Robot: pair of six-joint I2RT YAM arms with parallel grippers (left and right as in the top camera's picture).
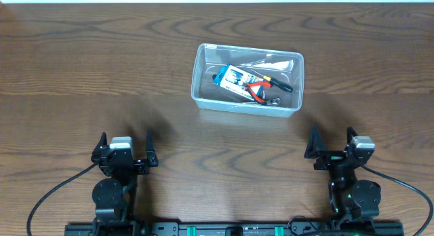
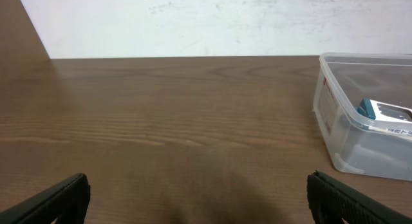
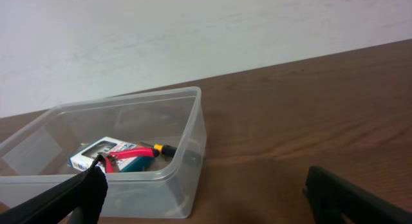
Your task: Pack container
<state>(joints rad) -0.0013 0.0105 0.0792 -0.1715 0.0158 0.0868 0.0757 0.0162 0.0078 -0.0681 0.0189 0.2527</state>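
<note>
Wood-grain worktop (image 1: 81, 66) runs wide ahead of the left pincer (image 1: 125, 138) to its far edge. The clear, rimmed container (image 1: 245, 104) sits ahead, between both pincers and nearer the right pincer (image 1: 332, 134). It holds red-handled pliers (image 1: 261, 91) and a blue-white packet (image 1: 234, 76). Both pincers gape wide, touching nothing.

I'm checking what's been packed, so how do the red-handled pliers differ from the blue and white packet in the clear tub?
The blue and white packet is a flat rectangle; the red-handled pliers are slim, with curved handles. The packet lies nearer the middle, the pliers to its right and closer to the robot-side wall. Both lie inside the container.
</note>
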